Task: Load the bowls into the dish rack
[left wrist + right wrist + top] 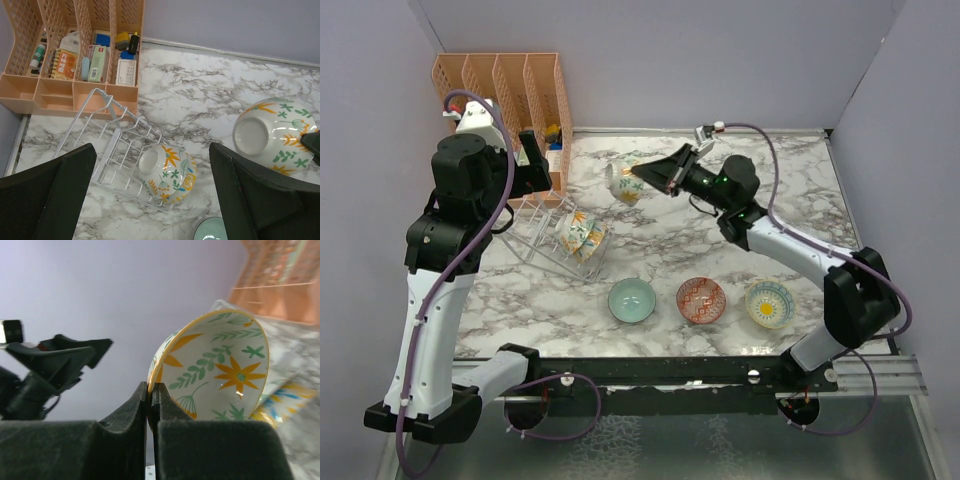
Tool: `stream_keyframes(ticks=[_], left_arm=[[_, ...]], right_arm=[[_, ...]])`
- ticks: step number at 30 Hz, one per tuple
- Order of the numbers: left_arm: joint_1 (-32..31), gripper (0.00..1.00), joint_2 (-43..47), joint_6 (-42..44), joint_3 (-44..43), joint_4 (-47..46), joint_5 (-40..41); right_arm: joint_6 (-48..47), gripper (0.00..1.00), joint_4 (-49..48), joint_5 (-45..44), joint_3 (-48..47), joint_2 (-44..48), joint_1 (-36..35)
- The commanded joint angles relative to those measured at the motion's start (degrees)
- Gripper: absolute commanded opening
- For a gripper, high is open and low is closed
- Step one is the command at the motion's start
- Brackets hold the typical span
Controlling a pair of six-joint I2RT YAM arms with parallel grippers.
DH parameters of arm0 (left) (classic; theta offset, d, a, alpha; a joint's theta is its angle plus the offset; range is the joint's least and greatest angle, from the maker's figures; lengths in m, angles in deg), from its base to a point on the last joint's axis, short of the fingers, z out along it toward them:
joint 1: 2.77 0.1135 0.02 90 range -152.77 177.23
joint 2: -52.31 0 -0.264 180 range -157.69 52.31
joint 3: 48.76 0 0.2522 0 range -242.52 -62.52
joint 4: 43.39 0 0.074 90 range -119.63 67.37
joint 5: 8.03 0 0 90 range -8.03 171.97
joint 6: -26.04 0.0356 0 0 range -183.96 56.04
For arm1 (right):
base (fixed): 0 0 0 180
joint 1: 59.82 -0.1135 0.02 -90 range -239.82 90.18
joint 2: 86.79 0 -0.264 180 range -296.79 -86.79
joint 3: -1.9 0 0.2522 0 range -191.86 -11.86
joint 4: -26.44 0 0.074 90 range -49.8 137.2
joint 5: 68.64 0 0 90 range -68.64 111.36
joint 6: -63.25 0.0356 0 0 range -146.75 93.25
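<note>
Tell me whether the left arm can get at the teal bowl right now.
Probably yes: the left gripper hangs open and empty above the dish rack, and the teal bowl stands alone on the table near it, uncovered.

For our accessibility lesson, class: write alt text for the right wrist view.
Two dark fingers pinch the rim of a cream bowl with orange and green flowers, tilted on edge; a blurred orange organizer sits behind.

Cropped to a sliver by the left wrist view's bottom edge: teal bowl [211, 231]. Blurred beyond the held cream bowl [220, 365] in the right wrist view: orange file organizer [280, 280] and a blue-and-orange bowl [287, 395]. Too small to read: labels on the boxes [97, 62] in the organizer. Rim section buried between the right jaws.
</note>
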Motion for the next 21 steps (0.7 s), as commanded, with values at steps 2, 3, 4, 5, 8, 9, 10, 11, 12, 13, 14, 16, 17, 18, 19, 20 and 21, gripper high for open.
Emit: stream_keyframes(ticks=[2, 3, 4, 5, 8, 9, 10, 11, 12, 13, 14, 16, 17, 18, 19, 20, 21], left_arm=[[-0.37, 0.99, -0.2, -0.27, -2.35, -0.32, -0.14], [-0.37, 0.99, -0.16, -0.37, -2.3, -0.16, -0.32], [-0.37, 0.99, -0.1, -0.41, -2.31, 0.01, -0.49], [-0.37, 0.99, -0.11, -0.39, -2.37, 0.26, -0.72], [-0.37, 0.99, -0.09, -0.45, -2.64, 1.02, -0.95], [-0.37, 0.99, -0.01, -0.37, -2.76, 1.24, -0.95], [-0.41, 0.99, -0.05, -0.22, -2.86, 1.39, -0.99], [-0.37, 0.99, -0.05, -0.27, -2.92, 1.55, -1.05], [-0.37, 0.99, 0.03, -0.21, -2.93, 1.64, -1.05], [-0.37, 0.99, 0.08, -0.22, -2.92, 1.73, -1.08], [-0.37, 0.99, 0.12, -0.23, -2.87, 1.84, -1.16], [-0.37, 0.99, 0.29, -0.25, -2.61, 1.91, -1.4], [-0.37, 0.99, 0.4, -0.2, -2.4, 1.93, -1.49], [-0.37, 0.99, 0.61, -0.19, -2.14, 1.85, -1.5], [-0.37, 0.99, 0.74, -0.24, -1.93, 1.97, -1.56], [-0.34, 0.99, 0.85, -0.24, -1.82, 1.95, -1.57], [-0.36, 0.99, 0.9, -0.24, -1.73, 2.0, -1.55]], right_arm=[[19.96, 0.01, -28.23, -8.82, -0.59, -7.86, -8.16], [21.21, 0.01, -29.84, -10.25, -1.58, -9.6, -9.31], [22.62, 0.01, -31.54, -11.52, -2.49, -11.54, -10.3], [24.08, 0.01, -33.6, -13.0, -3.46, -13.33, -11.37], [27.5, 0.01, -38.22, -15.99, -6.43, -18.83, -13.84], [28.7, 0.01, -39.03, -16.83, -7.03, -20.29, -14.46], [29.73, 0.01, -39.75, -17.61, -7.46, -21.45, -15.03], [30.41, 0.01, -40.31, -18.33, -7.64, -22.52, -15.49], [30.95, 0.01, -40.54, -18.96, -7.65, -23.3, -15.83], [31.72, 0.01, -40.42, -19.57, -7.46, -23.89, -16.15], [32.53, 0.01, -40.7, -20.12, -7.25, -24.59, -16.57], [34.1, 0.01, -41.5, -20.53, -7.11, -26.07, -17.11], [34.89, 0.01, -41.91, -20.75, -7.02, -26.75, -17.44], [35.75, 0.01, -42.49, -21.19, -6.91, -27.45, -17.87], [36.61, 0.01, -43.12, -21.59, -6.89, -28.11, -18.3], [37.36, 0.01, -43.71, -21.98, -6.97, -28.86, -18.76], [38.02, 0.01, -43.89, -22.01, -7.11, -29.5, -19.13]])
